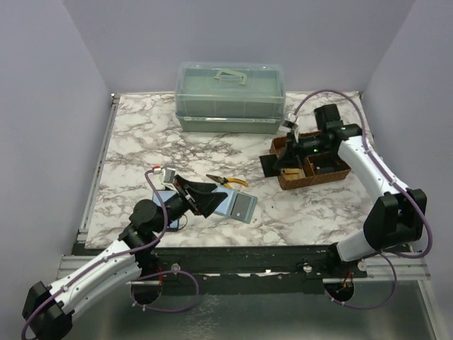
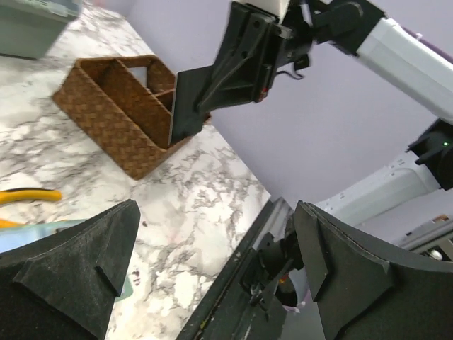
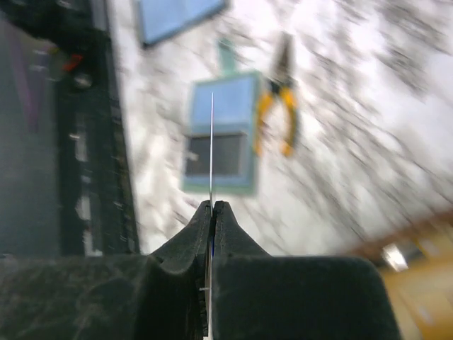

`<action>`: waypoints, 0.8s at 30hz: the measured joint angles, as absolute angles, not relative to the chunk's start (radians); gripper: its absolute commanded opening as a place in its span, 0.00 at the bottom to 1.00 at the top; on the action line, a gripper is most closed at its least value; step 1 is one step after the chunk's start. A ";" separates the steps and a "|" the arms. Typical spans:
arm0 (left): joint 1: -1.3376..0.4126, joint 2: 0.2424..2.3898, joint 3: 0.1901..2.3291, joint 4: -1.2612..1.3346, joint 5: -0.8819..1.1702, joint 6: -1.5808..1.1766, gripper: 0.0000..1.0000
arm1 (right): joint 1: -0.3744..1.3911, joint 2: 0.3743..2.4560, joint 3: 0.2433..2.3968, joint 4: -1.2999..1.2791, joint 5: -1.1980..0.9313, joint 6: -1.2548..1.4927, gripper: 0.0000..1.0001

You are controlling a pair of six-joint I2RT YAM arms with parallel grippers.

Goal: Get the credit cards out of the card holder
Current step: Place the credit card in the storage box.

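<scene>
A credit card (image 2: 185, 106) is being clamped by the right fingers (image 3: 177, 255); the left fingers (image 2: 71, 276) are being held apart over the card holder (image 1: 230, 205).

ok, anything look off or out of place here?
Nothing spilled or damaged. Only stray: yellow-handled pliers lying right beside the card holder, unrelated to the job. Right end effector pinches a dark card by one edge near the woven tray.
</scene>
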State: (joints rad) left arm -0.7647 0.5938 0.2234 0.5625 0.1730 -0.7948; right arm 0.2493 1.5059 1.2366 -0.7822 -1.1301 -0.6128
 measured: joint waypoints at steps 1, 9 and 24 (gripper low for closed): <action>-0.764 0.555 0.223 0.510 0.157 -0.786 0.99 | 0.210 1.506 1.266 -0.849 -1.088 -0.664 0.00; -0.760 0.467 0.223 0.253 0.069 -0.734 0.99 | 0.013 1.505 1.470 -1.134 -0.578 -0.972 0.00; -0.760 0.577 0.224 0.192 0.061 -0.701 0.99 | 0.011 1.631 1.500 -1.166 -0.027 -1.274 0.01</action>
